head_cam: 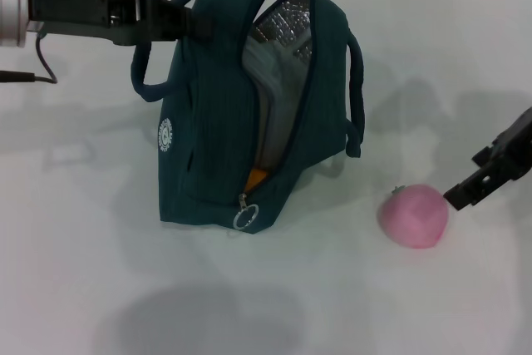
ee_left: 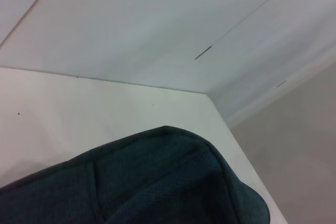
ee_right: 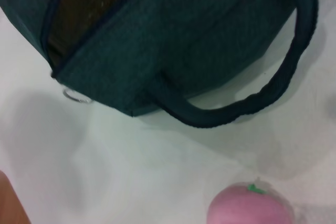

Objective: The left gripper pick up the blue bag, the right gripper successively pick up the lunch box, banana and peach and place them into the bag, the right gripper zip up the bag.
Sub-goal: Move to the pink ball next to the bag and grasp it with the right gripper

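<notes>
Left gripper (head_cam: 193,22) clamps the blue bag's fabric beside the handle, holding it open; box and banana (head_cam: 256,177) look packed. Right gripper (head_cam: 465,195), wide open, hovers just beside the peach (head_cam: 413,215) on the desk (head_cam: 83,272); peach and zipping remain.

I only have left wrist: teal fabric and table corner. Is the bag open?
Observer: Yes. Head view shows the blue bag unzipped, foil lining exposed, standing on the table.
Operator: Anything inside?
Observer: An orange tip of the banana shows low in the opening.
Operator: Peach in yet?
Observer: No. The peach lies on the table beside the bag, on the robot's right.
Operator: Where's the right tool?
Observer: The right gripper sits just beside the peach, not holding it. The left gripper is at the bag's top by a handle.
</notes>
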You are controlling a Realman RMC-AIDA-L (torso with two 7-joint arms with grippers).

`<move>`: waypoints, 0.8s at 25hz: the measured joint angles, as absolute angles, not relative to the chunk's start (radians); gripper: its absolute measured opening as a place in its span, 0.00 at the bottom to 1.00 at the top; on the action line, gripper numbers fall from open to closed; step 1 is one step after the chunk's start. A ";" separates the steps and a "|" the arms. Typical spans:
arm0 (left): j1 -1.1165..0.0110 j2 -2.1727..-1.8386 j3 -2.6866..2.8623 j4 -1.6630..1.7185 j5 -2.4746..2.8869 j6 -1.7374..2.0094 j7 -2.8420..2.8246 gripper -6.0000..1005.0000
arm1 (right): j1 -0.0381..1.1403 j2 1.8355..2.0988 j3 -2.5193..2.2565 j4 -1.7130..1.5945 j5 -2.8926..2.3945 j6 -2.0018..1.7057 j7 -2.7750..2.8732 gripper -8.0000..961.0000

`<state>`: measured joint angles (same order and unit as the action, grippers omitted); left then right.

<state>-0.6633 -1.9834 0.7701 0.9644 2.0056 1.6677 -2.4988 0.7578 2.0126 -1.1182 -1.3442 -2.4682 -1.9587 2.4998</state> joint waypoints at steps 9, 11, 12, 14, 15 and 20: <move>-0.666 -1.983 0.770 0.963 2.007 1.663 -2.493 0.04 | 0.731 2.016 -1.261 -1.246 -2.461 -1.772 2.473 0.92; -0.666 -1.983 0.770 0.963 2.007 1.663 -2.491 0.04 | 0.729 2.018 -1.284 -1.219 -2.459 -1.741 2.470 0.92; -0.666 -1.983 0.770 0.963 2.007 1.663 -2.490 0.04 | 0.729 2.018 -1.293 -1.209 -2.459 -1.730 2.469 0.92; -0.666 -1.983 0.770 0.963 2.007 1.660 -2.488 0.04 | 0.729 2.020 -1.315 -1.191 -2.454 -1.711 2.466 0.92; -0.666 -1.982 0.770 0.963 2.007 1.658 -2.487 0.04 | 0.728 2.021 -1.326 -1.185 -2.448 -1.702 2.465 0.92; -0.665 -1.981 0.770 0.963 2.007 1.653 -2.486 0.04 | 0.723 2.021 -1.357 -1.169 -2.437 -1.666 2.454 0.92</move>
